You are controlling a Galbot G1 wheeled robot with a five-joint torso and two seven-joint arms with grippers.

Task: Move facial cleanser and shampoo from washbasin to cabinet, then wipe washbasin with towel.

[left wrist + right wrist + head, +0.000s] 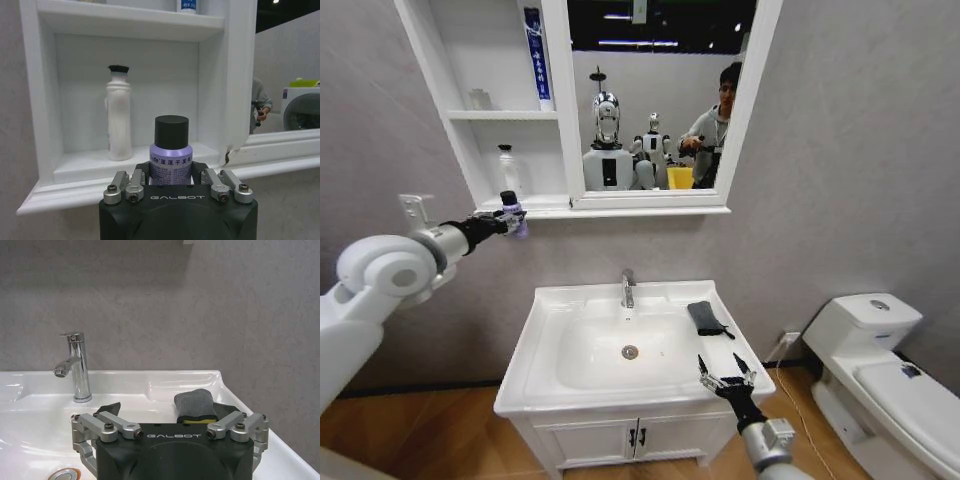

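So the left claw (516, 221) is up at about 10 o'clock in the head view, clamped around a small purple bottle (513, 212) with a black cap, held upright right in front of the bottom shelf of the cabinet (510, 120). From the left wrist view the bottle (171, 161) sits snug between the fingers (131, 184), just outside the shelf lip, not on it yet. Inside that same lower compartment there's already a white bottle (119, 116) with a black top, standing upright toward the far side from the mirror (655, 95). One shelf up there's a blue and white tube (534, 55) against the mirror-side wall. The right claw (726, 380) is down at roughly 5 o'clock, hovering over the front right corner of the washbasin (555, 305), fingers spread wide with nothing in them. The towel (706, 318) is lying folded on the basin's right rim at around 4 o'clock, back from that claw and not touching it; in the right wrist view the towel (196, 405) has a bit of yellow peeking out under the fold. The tap (76, 366) stands at the back centre of the basin, with the drain (630, 352) in the middle of the bowl.
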